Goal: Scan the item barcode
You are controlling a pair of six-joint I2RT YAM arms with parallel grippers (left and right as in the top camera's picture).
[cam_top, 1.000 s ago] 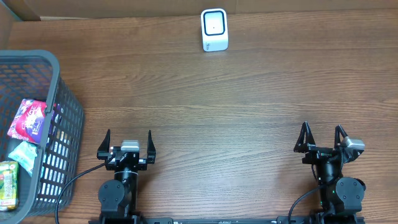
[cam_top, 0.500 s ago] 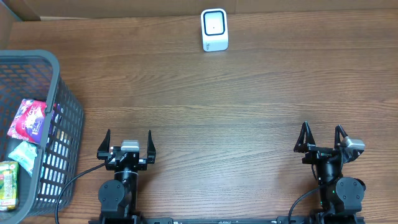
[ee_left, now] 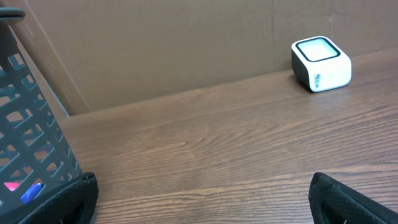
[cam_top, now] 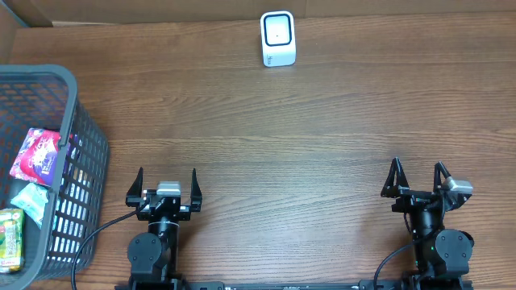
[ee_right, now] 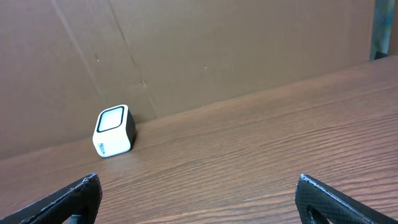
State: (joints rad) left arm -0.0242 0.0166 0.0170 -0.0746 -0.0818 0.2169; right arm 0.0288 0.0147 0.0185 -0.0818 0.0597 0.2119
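A small white barcode scanner point(cam_top: 278, 38) stands at the far edge of the wooden table, also seen in the left wrist view point(ee_left: 321, 64) and the right wrist view point(ee_right: 113, 130). Several packaged items lie in a grey basket point(cam_top: 76, 121) at the left: a pink and purple packet point(cam_top: 37, 153), a teal packet point(cam_top: 31, 198) and a green one point(cam_top: 10, 238). My left gripper point(cam_top: 167, 182) rests open near the front edge, right of the basket, holding nothing. My right gripper point(cam_top: 418, 176) stands open at the front right, also with nothing in it.
A brown cardboard wall point(ee_left: 155, 43) runs along the back of the table behind the scanner. The basket's mesh wall point(ee_left: 25, 124) rises close to the left gripper's left finger.
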